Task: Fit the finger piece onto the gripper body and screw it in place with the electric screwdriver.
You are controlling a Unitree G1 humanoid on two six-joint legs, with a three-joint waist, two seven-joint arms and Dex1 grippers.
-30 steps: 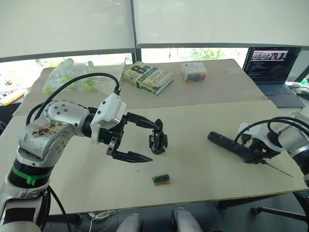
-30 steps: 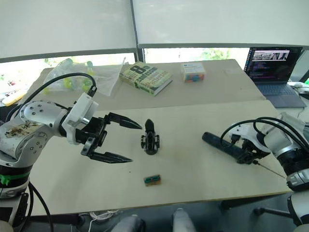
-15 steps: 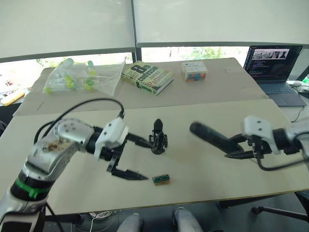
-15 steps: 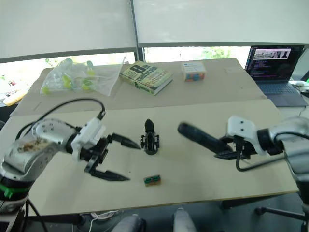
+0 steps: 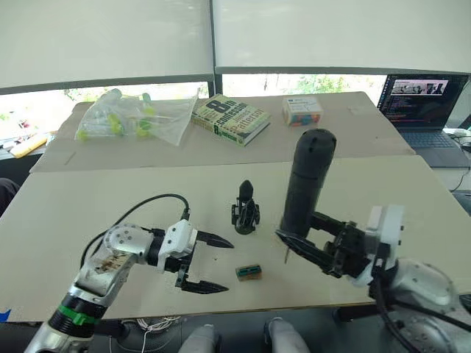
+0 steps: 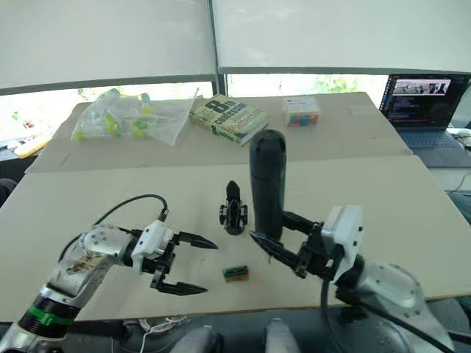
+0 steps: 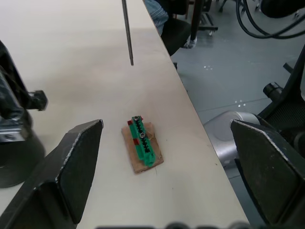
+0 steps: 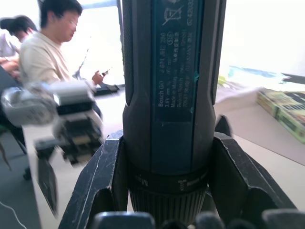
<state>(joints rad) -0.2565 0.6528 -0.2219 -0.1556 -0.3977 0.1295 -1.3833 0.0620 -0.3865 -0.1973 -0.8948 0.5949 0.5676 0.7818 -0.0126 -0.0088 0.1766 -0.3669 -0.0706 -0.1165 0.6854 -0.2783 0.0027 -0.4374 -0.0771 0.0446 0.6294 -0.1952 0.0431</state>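
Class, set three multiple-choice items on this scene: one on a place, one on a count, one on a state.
1. Where is the tan-and-green block?
A. beside the laptop
B. on the book
C. near the table's front edge

2. How many books lie on the table?
A. one
B. three
C. none

3. How is the screwdriver?
A. lying flat
B. held upright
C. inside the bag

Answers: 1 C, it lies in front of the gripper body. 2 A, a single book lies at the back. 3 B, the right gripper clamps it, bit down; the left gripper is open.
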